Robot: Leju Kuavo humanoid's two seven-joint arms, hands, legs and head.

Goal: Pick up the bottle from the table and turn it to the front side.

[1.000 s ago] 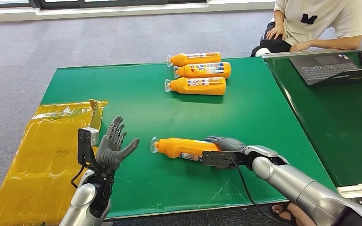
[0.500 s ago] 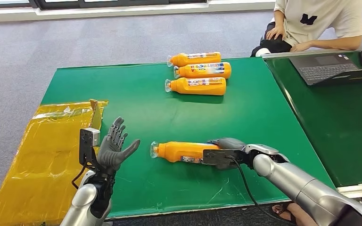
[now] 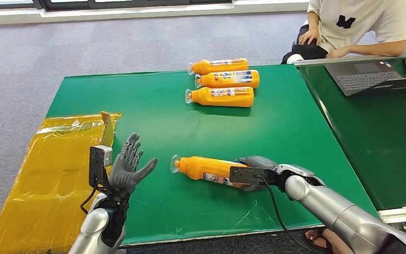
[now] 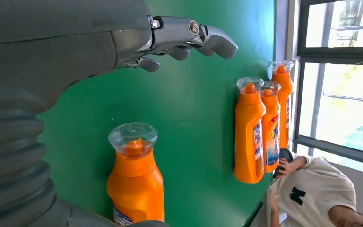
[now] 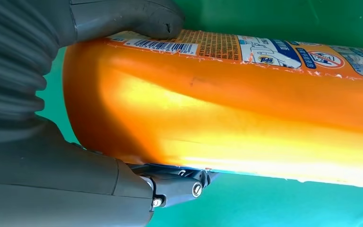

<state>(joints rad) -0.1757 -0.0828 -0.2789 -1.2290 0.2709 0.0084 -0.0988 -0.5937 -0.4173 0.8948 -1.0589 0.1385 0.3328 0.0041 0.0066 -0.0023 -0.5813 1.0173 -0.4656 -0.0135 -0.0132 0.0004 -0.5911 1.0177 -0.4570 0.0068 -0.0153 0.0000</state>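
An orange bottle [image 3: 207,169] with a clear cap lies on its side on the green table [image 3: 153,106], cap toward my left. My right hand [image 3: 254,170] grips its base end; the right wrist view shows the thumb [image 5: 132,19] pressed on the label's barcode edge and fingers [image 5: 179,182] under the orange bottle [image 5: 227,109]. My left hand [image 3: 127,166] is raised above the table's near left part, fingers spread, holding nothing, a short way from the cap. The left wrist view shows the left hand's fingers [image 4: 189,38] and the bottle's cap end [image 4: 133,175].
Three more orange bottles [image 3: 223,79] lie side by side at the table's far middle. A yellow wrapped sheet [image 3: 47,174] covers the table's left part. A person [image 3: 357,26] sits at far right beside a laptop [image 3: 370,74] on a second green table.
The held bottle shifted slightly with my right hand, first toward me, then a little to the right. My left hand stayed raised and open.
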